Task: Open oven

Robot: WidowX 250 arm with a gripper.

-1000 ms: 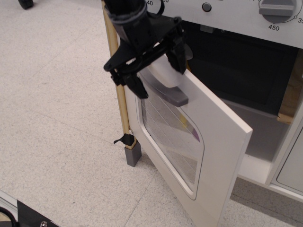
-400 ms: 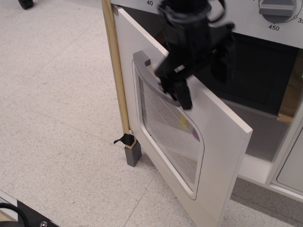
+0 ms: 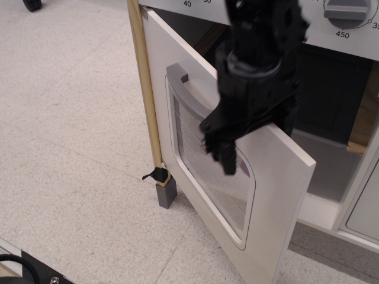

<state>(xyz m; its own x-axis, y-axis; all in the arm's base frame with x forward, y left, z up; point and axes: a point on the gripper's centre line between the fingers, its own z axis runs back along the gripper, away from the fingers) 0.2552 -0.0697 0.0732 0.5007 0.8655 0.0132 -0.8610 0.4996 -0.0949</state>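
Note:
The white toy oven [image 3: 331,77] stands at the right with its dark cavity exposed. Its door [image 3: 278,177], with a rounded wire-lined window [image 3: 201,165] and a grey bar handle [image 3: 183,83], hangs swung open toward me, hinged at the left. The grey knob panel [image 3: 308,18] runs along the top with a knob [image 3: 346,12]. My black gripper [image 3: 260,147] hangs in front of the door's upper edge, right of the handle, fingers pointing down. It is open and holds nothing. It hides the handle's right end.
A wooden post [image 3: 145,94] with a grey foot [image 3: 166,193] stands at the door's hinge side. A plain white panelled cabinet door [image 3: 364,207] is at the lower right. Speckled floor [image 3: 71,148] lies to the left. Black equipment [image 3: 29,272] sits at the bottom left corner.
My gripper has left the handle's left end and moved right and down across the door, now hanging free. The door stays open at the same angle.

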